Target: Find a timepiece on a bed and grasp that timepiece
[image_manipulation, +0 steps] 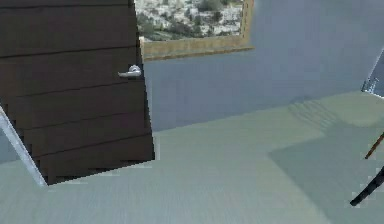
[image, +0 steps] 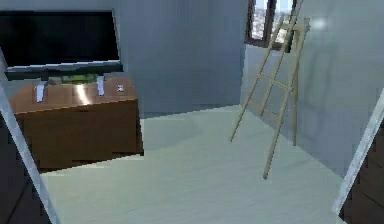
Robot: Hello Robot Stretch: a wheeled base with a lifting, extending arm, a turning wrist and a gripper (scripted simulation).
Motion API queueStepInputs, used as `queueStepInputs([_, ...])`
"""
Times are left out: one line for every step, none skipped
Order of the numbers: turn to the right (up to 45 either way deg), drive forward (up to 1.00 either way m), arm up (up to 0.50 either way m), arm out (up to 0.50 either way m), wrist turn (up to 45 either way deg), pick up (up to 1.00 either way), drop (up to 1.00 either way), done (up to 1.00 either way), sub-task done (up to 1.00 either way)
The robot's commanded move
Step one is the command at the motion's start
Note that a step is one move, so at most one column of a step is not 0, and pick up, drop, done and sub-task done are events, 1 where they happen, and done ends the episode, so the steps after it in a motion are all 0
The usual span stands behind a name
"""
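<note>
Pale-floored room: television [image: 58, 40] sits on a wooden dresser [image: 80, 125] at viewing height, easel [image: 275, 87] by the window [image: 258, 20] for light. Claw's state: cannot tell.

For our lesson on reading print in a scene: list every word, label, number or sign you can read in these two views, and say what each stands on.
No text can be read.
The television screen is dark and blank.
The small items on the wooden cabinet are too small to show any print.
The easel, the dark door and its handle bear no visible lettering.
</note>
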Motion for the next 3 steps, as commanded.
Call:
queueStepInputs([0.0,1.00,0.00,0.00,0.0,0.00,0.00,0.00,0.00])
queueStepInputs([12.0,0.00,0.00,0.00,0.0,0.00,0.00,0.00,0.00])
queueStepInputs([0.0,0.05,0.00,0.00,0.0,0.00,0.00,0.00,0.00])
